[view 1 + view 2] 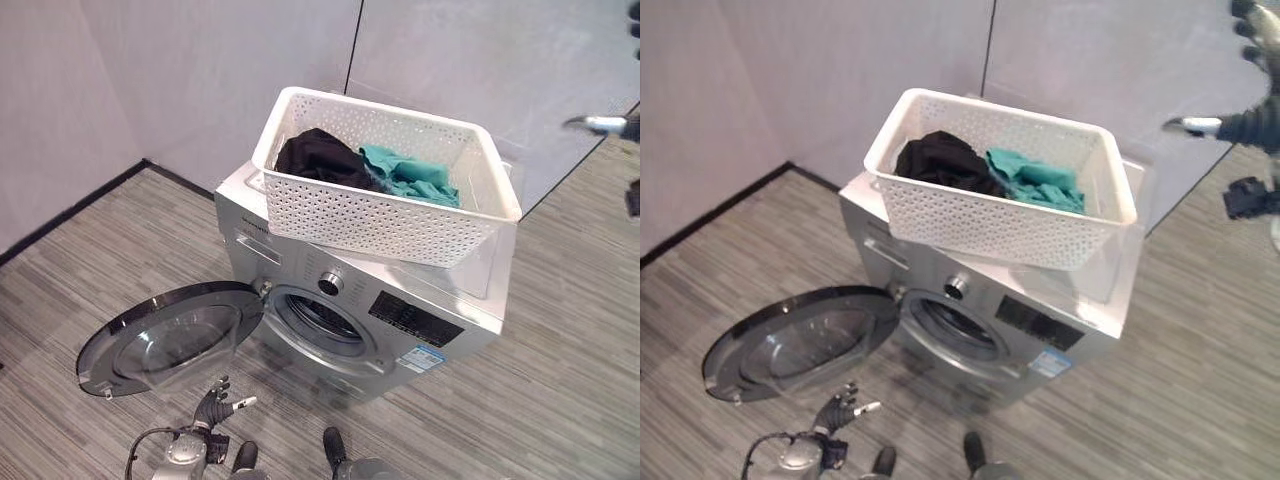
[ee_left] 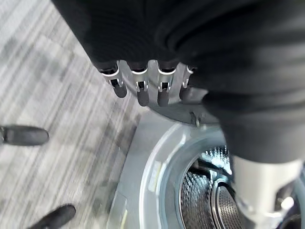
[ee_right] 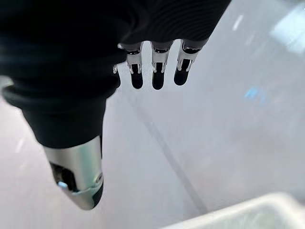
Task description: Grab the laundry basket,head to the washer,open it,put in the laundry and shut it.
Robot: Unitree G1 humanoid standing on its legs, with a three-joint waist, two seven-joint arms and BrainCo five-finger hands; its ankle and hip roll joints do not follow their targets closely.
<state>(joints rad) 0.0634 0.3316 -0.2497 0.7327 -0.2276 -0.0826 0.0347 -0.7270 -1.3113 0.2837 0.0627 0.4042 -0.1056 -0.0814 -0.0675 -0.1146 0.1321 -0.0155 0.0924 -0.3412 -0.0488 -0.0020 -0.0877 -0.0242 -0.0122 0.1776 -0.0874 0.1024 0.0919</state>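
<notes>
**Basket atop the washer, door open, both robot hands empty**

Sits on top of the silver washer, slightly askew: a white perforated laundry basket, holding a black garment and a teal garment. Swung fully open toward the robot's left, hanging low above the striped wood-look floor: the round dark-rimmed washer door, with the drum opening exposed beside it.

Seen from the head views, low in the foreground just below the open door: the left robot hand, fingers spread and relaxed, holding nothing. Up at the far right edge, well apart from the basket and level with the grey wall panels: the right robot hand, partly cut off by the frame edge.

Added by the left wrist view: a close look past straight fingers into the drum, its perforated metal wall visible inside the door seal. Added by the right wrist view: the right hand's fingers extended and its thumb apart, nothing between them, pale wall behind, and a corner of the white basket's rim near the frame's edge.
</notes>
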